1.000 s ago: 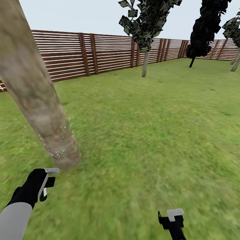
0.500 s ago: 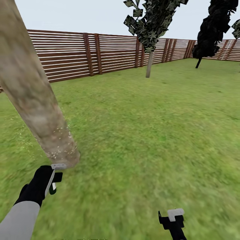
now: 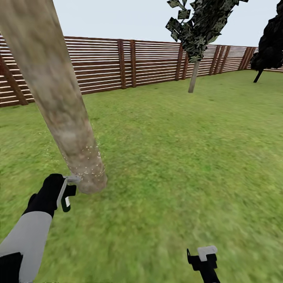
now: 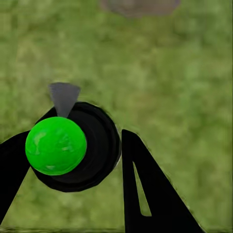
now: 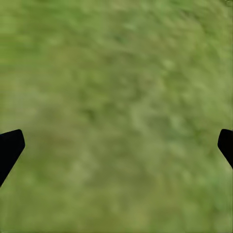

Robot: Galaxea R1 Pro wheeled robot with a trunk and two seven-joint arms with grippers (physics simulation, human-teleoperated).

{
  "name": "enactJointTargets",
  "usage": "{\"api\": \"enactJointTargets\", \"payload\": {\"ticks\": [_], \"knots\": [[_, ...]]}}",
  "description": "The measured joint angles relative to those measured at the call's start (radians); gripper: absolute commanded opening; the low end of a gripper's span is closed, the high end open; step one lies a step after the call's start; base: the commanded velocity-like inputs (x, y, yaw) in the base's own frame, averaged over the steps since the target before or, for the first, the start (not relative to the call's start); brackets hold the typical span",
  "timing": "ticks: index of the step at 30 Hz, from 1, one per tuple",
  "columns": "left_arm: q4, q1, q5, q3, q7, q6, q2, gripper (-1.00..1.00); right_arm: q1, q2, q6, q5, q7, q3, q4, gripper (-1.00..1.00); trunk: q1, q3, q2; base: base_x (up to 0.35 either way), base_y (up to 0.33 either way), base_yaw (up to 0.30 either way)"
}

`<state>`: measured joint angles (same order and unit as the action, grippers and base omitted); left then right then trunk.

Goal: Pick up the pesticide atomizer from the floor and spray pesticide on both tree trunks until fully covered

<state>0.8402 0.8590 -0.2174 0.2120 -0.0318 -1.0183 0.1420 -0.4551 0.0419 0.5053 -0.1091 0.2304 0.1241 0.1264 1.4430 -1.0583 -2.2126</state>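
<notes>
You had the atomizer (image 4: pixel 73 148) clamped in your left gripper (image 3: pixel 65 192), droplets speckling only the near trunk's (image 3: pixel 63 110) base, your right gripper (image 5: pixel 116 145) spread empty, the far tree (image 3: pixel 193 76) unsprayed.

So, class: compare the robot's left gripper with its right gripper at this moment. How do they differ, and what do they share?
The left gripper is shut on the pesticide atomizer, while the right gripper is open with only grass between its fingertips. In the head view, the left gripper sits close to the base of the thick tree trunk, while the right gripper hangs over open lawn. Both have black fingers and point down at the grass.
</notes>
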Motion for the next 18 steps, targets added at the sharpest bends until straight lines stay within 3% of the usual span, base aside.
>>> {"api": "enactJointTargets", "payload": {"ticks": [4,9,13,18], "knots": [[-0.017,-0.010,-0.009,-0.003,0.000,-0.003,0.000,-1.00,0.000,0.002,0.000,0.000,0.000,0.000,0.000,1.00,0.000,0.000,0.000,0.022,-0.024,0.003],[-0.015,-0.003,-0.012,-0.003,0.000,-0.002,0.006,-1.00,0.000,0.002,0.000,0.000,-0.001,0.000,0.000,1.00,0.000,0.000,0.000,0.062,-0.245,0.000],[-0.013,0.002,-0.012,-0.003,0.000,-0.002,0.001,-1.00,0.000,0.002,0.000,0.000,-0.001,0.000,0.000,1.00,0.000,0.000,0.000,-0.209,-0.221,0.000],[0.063,0.005,-0.013,-0.003,0.000,-0.004,-0.004,-1.00,0.000,0.001,0.000,0.001,-0.002,0.000,0.000,1.00,0.000,0.000,0.000,-0.121,-0.082,0.145]]}}
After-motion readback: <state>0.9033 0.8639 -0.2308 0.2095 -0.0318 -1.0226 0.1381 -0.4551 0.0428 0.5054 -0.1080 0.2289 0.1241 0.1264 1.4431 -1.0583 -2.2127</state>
